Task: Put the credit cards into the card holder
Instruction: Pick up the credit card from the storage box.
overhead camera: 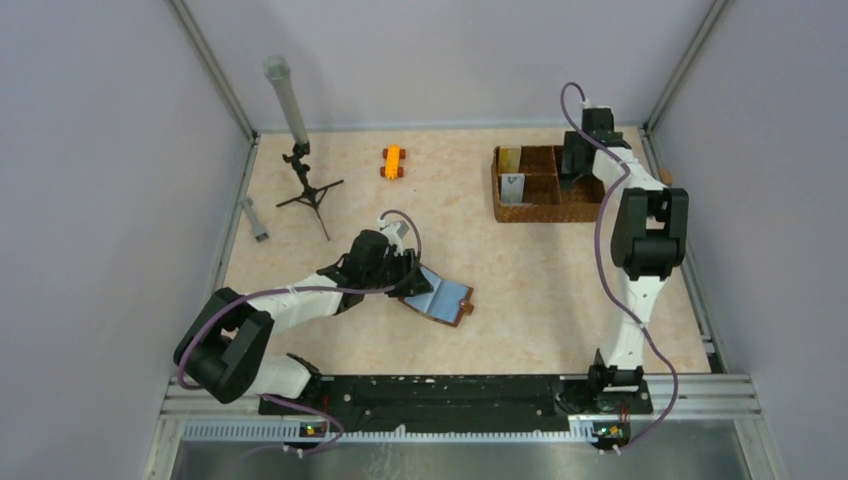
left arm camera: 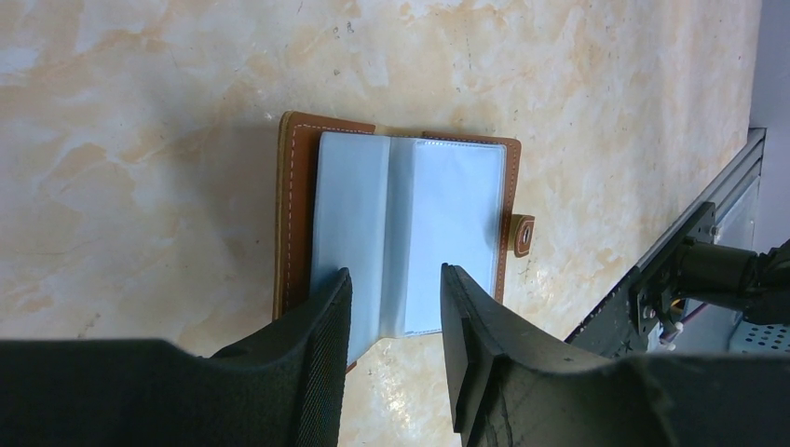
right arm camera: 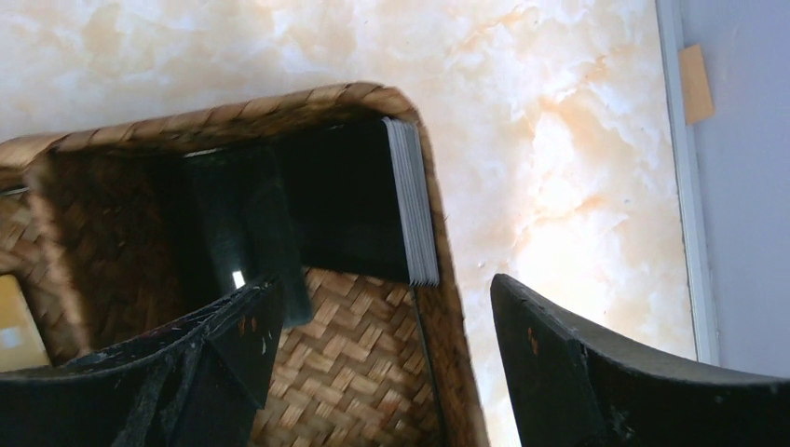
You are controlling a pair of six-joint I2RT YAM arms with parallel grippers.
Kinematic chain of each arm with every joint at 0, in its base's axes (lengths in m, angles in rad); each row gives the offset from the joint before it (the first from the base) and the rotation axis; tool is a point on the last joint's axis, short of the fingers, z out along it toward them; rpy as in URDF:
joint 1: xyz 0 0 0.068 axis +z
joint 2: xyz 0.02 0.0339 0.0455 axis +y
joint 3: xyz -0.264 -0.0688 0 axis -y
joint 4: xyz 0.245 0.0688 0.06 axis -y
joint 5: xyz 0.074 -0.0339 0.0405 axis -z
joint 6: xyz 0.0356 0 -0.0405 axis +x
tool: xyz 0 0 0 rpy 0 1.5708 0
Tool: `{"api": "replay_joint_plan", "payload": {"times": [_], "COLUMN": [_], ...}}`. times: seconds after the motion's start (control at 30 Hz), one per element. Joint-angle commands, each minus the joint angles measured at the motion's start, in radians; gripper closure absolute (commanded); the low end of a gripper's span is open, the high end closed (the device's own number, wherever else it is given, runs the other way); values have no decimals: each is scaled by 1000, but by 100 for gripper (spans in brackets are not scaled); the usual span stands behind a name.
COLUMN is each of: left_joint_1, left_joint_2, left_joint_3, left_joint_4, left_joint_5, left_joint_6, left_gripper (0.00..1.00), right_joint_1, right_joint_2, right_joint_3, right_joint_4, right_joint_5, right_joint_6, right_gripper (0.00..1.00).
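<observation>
The card holder (overhead camera: 443,297) lies open on the table, brown leather outside and blue pockets up (left arm camera: 410,223), its snap tab (left arm camera: 523,234) to the right. My left gripper (overhead camera: 398,272) is open just over its near edge (left arm camera: 396,298). One finger overlaps the left pocket page and nothing is between the fingers. Credit cards stand in the woven basket (overhead camera: 545,212): a dark stack on edge against the right wall (right arm camera: 410,200), a black card (right arm camera: 247,223) leaning, a silver one (overhead camera: 513,186) and a yellow one (overhead camera: 510,158). My right gripper (right arm camera: 384,284) is open wide astride the basket's right wall (right arm camera: 447,317).
An orange toy car (overhead camera: 392,161) sits at the back of the table. A small black tripod holding a grey tube (overhead camera: 297,150) stands at the back left, with a short grey piece (overhead camera: 255,218) near the left wall. The arms' rail (overhead camera: 450,392) runs along the near edge.
</observation>
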Motion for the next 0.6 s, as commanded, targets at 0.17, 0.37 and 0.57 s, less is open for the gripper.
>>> {"api": "replay_joint_plan", "payload": {"times": [0.17,0.37,0.57], "left_joint_1": [-3,-3,-5], "left_joint_2": [-20,-20,-7], "left_joint_3": [28,25,26], "left_joint_4": [20,23,33], "left_joint_5": [9,7,20], "left_joint_6": [-13,-16,-18], "left_gripper": [57,57,57], "right_joint_1": [-32,-32,-32], "right_joint_2": [77,77,45], "right_joint_3": [120,137,135], "right_joint_4": [4,15,23], "right_joint_5": [60,68,75], "right_joint_6": [-54,-56,-53], "right_gripper": [23,26,27]}}
